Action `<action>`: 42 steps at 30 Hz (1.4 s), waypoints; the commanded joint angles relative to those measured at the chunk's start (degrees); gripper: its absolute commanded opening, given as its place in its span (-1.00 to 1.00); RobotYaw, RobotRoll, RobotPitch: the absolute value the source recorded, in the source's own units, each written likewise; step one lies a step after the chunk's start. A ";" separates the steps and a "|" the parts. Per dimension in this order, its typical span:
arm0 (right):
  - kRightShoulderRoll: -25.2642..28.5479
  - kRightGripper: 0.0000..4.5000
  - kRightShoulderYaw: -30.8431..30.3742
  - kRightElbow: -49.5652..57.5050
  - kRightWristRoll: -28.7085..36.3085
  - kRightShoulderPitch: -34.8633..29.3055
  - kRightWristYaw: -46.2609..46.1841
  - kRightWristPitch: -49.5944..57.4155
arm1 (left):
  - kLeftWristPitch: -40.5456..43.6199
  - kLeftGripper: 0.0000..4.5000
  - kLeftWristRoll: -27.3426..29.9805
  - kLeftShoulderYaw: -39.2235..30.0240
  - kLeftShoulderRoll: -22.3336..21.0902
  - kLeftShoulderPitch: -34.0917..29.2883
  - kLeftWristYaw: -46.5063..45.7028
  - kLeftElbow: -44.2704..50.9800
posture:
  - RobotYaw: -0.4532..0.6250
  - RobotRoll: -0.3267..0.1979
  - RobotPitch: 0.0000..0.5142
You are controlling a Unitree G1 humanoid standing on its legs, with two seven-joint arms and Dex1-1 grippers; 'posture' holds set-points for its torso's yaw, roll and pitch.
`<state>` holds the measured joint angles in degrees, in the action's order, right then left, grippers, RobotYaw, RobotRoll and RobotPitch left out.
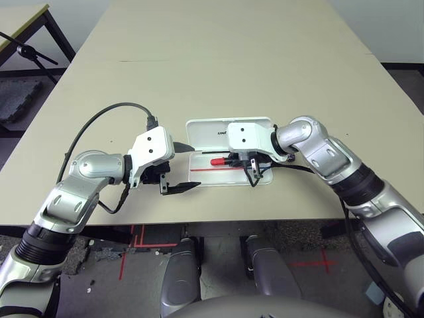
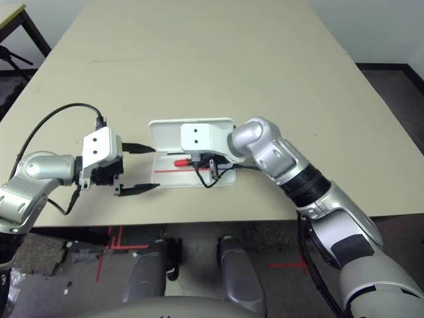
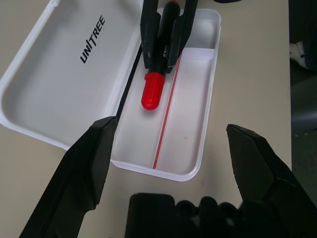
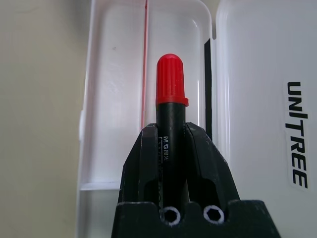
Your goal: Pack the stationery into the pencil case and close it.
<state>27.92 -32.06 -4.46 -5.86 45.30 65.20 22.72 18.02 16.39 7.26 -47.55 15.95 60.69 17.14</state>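
I take the pencil case [image 1: 228,154] as my landmark: it lies open on the table [image 1: 218,59], lid folded back flat on the far side with the dark lettering showing on it, tray on the near side with a thin red line [image 3: 166,116] running along its floor. My right gripper [image 4: 168,148] reaches over the tray from the case's right end, and its two black fingers [image 4: 141,163] are clamped on the marker [image 4: 168,124] — from the right wrist view I see the black barrel pinched between them, one finger on each side, with the red end sticking out past the fingertips toward the case's left end. The left wrist view gives the same reading from the other side: the marker sits above the tray floor, just on the lid side of the red line, roughly parallel to it, the red end [image 3: 152,91] lying over the tray's middle. I cannot tell whether the red tip touches the floor of the tray or hangs just off it. My left gripper [image 1: 177,165] sits just off the case's left end, pointing toward it, fingers spread wide apart with nothing between them — one finger [image 3: 84,168] lines up near the hinge side of the case, the other [image 3: 260,168] beyond the tray's near rim over bare table.
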 commanded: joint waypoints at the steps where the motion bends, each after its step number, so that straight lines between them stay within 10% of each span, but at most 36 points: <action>1: -0.78 -0.13 2.00 -1.49 0.64 -0.37 -0.82 -2.99 | 0.36 1.00 -0.52 -0.56 -0.59 -0.46 -0.04 0.61 | -0.16 0.25 -0.41; 8: 2.13 0.98 8.21 2.68 9.74 -0.64 6.52 6.34 | 0.55 1.00 -0.34 -1.32 -0.75 -0.63 -0.34 0.21 | -0.15 0.25 -0.41; 21: 20.21 0.98 21.31 2.71 24.83 -3.10 23.77 7.48 | 7.92 1.00 -0.21 -7.10 -0.93 -3.38 -7.12 0.85 | -0.15 0.25 -0.39; 29: 18.32 0.98 23.02 3.05 25.88 -4.75 19.76 6.63 | 35.07 1.00 3.09 -12.64 3.70 1.84 -21.02 1.08 | -0.16 0.25 -0.37; 42: 19.43 0.98 22.89 3.41 25.99 -5.38 18.93 6.26 | 54.07 1.00 0.06 -15.60 12.48 9.93 -38.78 -5.43 | -0.20 0.25 -0.31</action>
<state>46.66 -9.94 -2.06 19.68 40.77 84.16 29.24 68.79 18.14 -7.89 -35.74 25.34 24.90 13.71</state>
